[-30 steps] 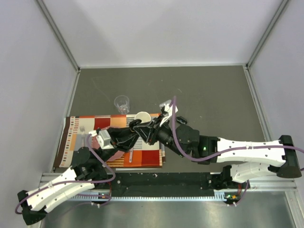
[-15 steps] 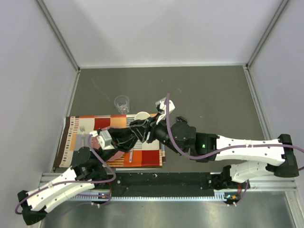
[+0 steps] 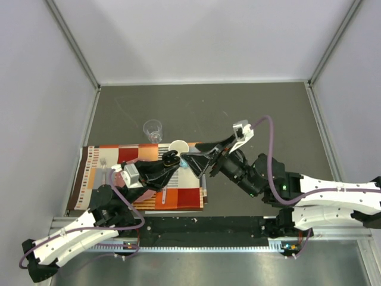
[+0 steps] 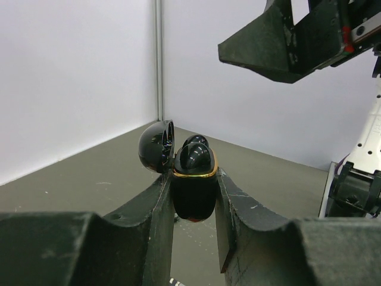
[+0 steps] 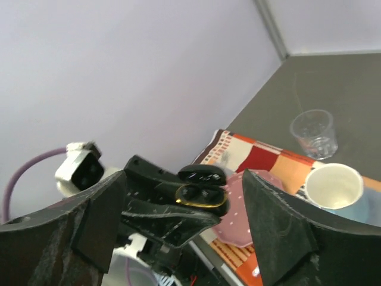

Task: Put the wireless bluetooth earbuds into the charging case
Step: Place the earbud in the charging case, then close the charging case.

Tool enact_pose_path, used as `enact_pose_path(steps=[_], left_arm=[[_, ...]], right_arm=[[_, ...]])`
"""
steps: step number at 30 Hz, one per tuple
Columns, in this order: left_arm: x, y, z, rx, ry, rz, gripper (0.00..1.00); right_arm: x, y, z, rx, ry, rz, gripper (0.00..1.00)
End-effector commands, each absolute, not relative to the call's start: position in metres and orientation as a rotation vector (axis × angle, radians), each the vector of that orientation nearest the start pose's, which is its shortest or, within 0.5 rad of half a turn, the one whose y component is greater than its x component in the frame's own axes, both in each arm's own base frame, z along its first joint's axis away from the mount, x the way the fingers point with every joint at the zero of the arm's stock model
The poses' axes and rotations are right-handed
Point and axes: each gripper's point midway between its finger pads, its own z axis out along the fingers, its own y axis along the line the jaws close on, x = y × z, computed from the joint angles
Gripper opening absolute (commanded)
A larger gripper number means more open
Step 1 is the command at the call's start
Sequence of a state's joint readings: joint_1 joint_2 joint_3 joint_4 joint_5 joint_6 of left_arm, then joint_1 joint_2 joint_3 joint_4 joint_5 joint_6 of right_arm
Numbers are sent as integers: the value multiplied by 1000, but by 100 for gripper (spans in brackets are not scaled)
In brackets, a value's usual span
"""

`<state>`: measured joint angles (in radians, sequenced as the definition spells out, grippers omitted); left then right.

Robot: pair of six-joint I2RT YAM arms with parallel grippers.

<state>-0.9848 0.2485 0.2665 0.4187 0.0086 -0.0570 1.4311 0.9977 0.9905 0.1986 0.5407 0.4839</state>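
Note:
My left gripper is shut on the black charging case, which it holds upright above the mat with the lid swung open. Glossy black earbuds sit inside the gold rim. The right wrist view also shows the case with two earbuds seated in it. My right gripper stands open just right of the case, with nothing between its fingers. In the left wrist view it hangs at the upper right. From above, the case shows at the left fingertips.
A white mug stands right behind the case. A clear plastic cup sits further back. A checked orange and red placemat lies under the left arm, with a pink dotted plate on it. Grey walls close in both sides.
My right gripper has opened and drawn back to the right, away from the case. The left gripper has kept still with the case in it.

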Motion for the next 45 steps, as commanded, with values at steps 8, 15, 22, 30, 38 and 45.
enact_pose_path(steps=[8,15,22,30,38,45], left_arm=[[128,-209,332,515,978,-968,0],[122,-214,335,545,975,-1006,0],[112,-223,336,612,961,-1044,0],[103,-237,338,703,949,-1085,0],[103,-245,334,733,962,-1104,0],[103,-246,336,728,956,-1109,0]], right_arm=[[170,302,344,-45,1854,990,99],[184,303,296,58,2168,1166,99],[178,314,336,-42,1960,1370,99],[173,328,336,-177,2007,1359,99],[164,342,331,-232,2030,1402,99],[161,346,328,-240,2030,1402,99]])
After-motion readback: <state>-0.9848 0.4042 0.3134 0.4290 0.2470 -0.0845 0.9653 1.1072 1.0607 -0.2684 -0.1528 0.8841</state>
